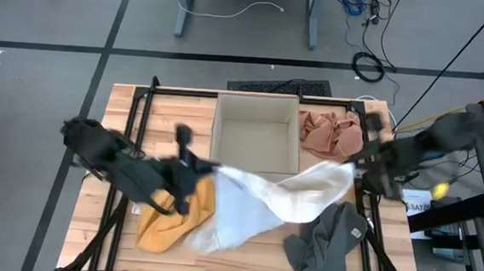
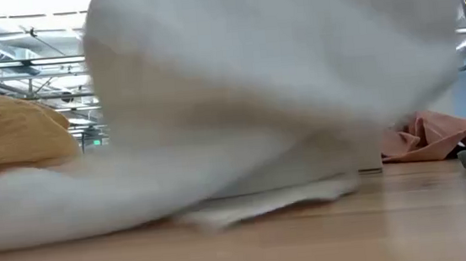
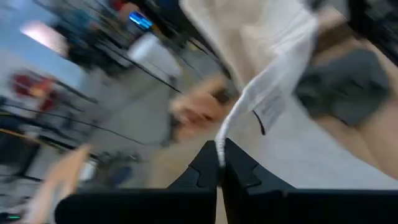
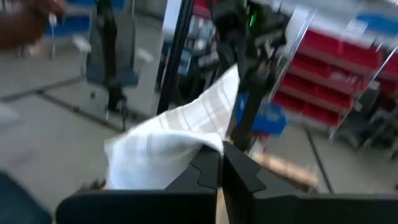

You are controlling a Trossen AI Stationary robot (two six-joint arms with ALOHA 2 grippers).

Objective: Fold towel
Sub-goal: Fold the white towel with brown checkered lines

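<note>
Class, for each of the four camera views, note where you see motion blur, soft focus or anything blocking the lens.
High view: both arms smear with motion, table sharp. Low view: the white towel fills the frame, out of focus. Left wrist view: the background streaks heavily; the left gripper stays crisp, shut on the towel. Right wrist view: room blurred, right gripper pinching the towel edge.

The tag [image 3: 272, 111] sewn on the white towel [image 3: 273, 43] is too blurred to read
</note>
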